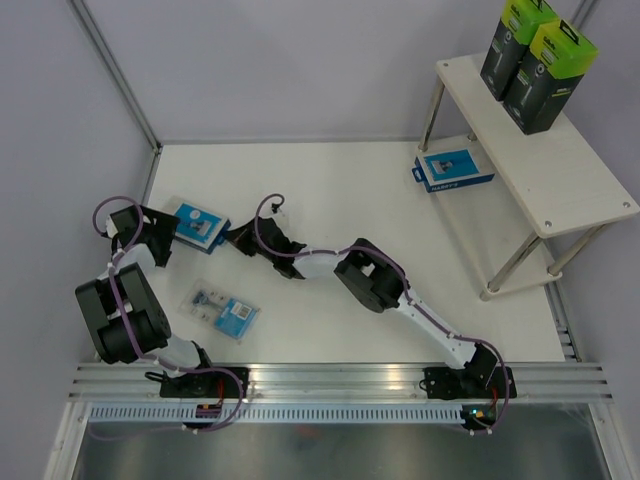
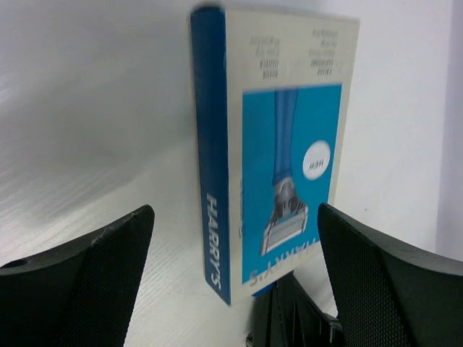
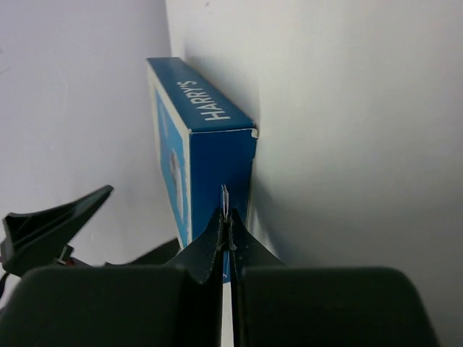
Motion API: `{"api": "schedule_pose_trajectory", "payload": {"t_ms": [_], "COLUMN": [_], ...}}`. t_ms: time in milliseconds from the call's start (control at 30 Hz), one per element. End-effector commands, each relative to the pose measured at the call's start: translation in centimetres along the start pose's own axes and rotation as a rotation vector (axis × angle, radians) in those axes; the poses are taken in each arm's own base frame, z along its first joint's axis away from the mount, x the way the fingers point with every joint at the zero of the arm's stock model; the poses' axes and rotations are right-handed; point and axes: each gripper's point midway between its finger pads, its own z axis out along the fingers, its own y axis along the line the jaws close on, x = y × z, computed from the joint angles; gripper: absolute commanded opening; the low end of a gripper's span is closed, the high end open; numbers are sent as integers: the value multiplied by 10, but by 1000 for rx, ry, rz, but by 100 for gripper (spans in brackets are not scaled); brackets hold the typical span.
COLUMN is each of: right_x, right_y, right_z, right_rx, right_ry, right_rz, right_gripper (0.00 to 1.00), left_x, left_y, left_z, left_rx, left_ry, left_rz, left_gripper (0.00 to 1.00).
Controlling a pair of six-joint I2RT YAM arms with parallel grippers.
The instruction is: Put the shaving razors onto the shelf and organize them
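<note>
A flat blue-and-white razor box sits at the table's left between both grippers. My right gripper is shut on a thin tab at the box's end, fingertips pinched together. My left gripper is open, its fingers either side of the box without touching it. The clear blister pack lies flat nearer the arms. Two tall black boxes with lime-green tops stand on the shelf's top board. A second blue-and-white box lies at the lower tier's left edge.
The shelf's silver legs stand at the table's right side. A metal frame post runs along the back left corner. The aluminium rail with both arm bases lines the near edge.
</note>
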Motion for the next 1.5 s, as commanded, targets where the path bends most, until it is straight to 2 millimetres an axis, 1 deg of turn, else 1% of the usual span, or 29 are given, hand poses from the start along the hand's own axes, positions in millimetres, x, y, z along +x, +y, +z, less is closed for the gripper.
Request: {"api": "schedule_pose_trajectory", "payload": {"t_ms": [0, 33, 67, 100, 133, 167, 200, 233, 267, 300, 333, 367, 400, 433, 467, 500, 567, 600, 667, 700, 767, 800, 833, 900, 967, 1100, 1200, 1367, 1467], "right_x": [-48, -62, -69, -77, -84, -87, -96, -103, -105, -109, -118, -119, -126, -130, -132, -143, -150, -160, -166, -175, -180, -181, -182, -187, -190, -200, -201, -203, -187], "right_y": [-40, -20, -16, -33, -17, -30, -31, -17, -27, -27, -12, -20, -20, -2, -10, 4, -3, 14, 7, 22, 20, 33, 31, 44, 57, 77, 96, 122, 127], "right_z": [-27, -35, -41, -51, -59, -69, -74, -82, -92, -98, -106, -115, -121, -129, -139, -149, -165, -175, -192, -202, -215, -222, -228, -238, -248, -268, -283, -312, -325], "right_rx": [121, 98, 91, 131, 112, 137, 144, 125, 151, 157, 137, 164, 173, 148, 182, 170, 221, 208, 253, 237, 261, 239, 250, 235, 228, 305, 308, 296, 174], "right_ry": [-97, -117, -127, -131, -136, -129, -131, -135, -131, -130, -133, -124, -124, -124, -118, -131, -119, -136, -124, -141, -106, -96, -69, -41, 14, 77, 136, 184, 328], "right_rz": [-90, -110, -117, -126, -128, -142, -146, -152, -170, -205, -224, -248, -293, -315, -339, -391, -441, -461, -526, -540, -611, -637, -658, -715, -806, -959, -1047, -1117, -1180], "right_gripper": [0, 0, 0, 0, 0, 0, 1, 0, 1, 0, 0, 1, 0, 1, 1, 0, 0, 0, 1, 1, 1, 0, 0, 0, 0, 0, 0, 0, 0], "left_x": [-18, -18, -19, -18, -19, -18, -20, -20, -18, -16, -12, -9, 1, 5, 11, 24, 37, 49, 62, 75, 90, 105, 113, 134, 146, 158, 158, 160, 171], "left_y": [-37, -41, -45, -48, -52, -55, -57, -64, -70, -74, -86, -93, -102, -112, -119, -128, -145, -155, -173, -181, -197, -208, -212, -226, -235, -245, -253, -260, -253], "left_z": [-6, -8, -9, -11, -12, -14, -15, -17, -20, -22, -26, -29, -32, -37, -40, -44, -56, -62, -79, -87, -105, -115, -122, -137, -147, -169, -188, -204, -217], "left_rx": [141, 159, 176, 189, 200, 210, 222, 239, 257, 272, 307, 328, 358, 391, 413, 448, 520, 562, 642, 682, 765, 810, 834, 894, 933, 1044, 1132, 1226, 1330], "left_ry": [-28, -26, -31, -32, -35, -35, -41, -42, -36, -36, -32, -30, -16, -7, 0, 15, 45, 69, 95, 111, 119, 138, 151, 175, 194, 254, 251, 254, 312], "left_rz": [58, 64, 72, 86, 94, 107, 136, 156, 175, 199, 253, 288, 346, 376, 405, 466, 516, 550, 592, 638, 722, 761, 789, 845, 877, 924, 982, 1072, 1144], "left_gripper": [97, 96, 96, 96, 96, 96, 95, 95, 95, 95, 94, 94, 94, 93, 93, 93, 93, 93, 92, 92, 92, 92, 92, 92, 92, 92, 92, 93, 93]}}
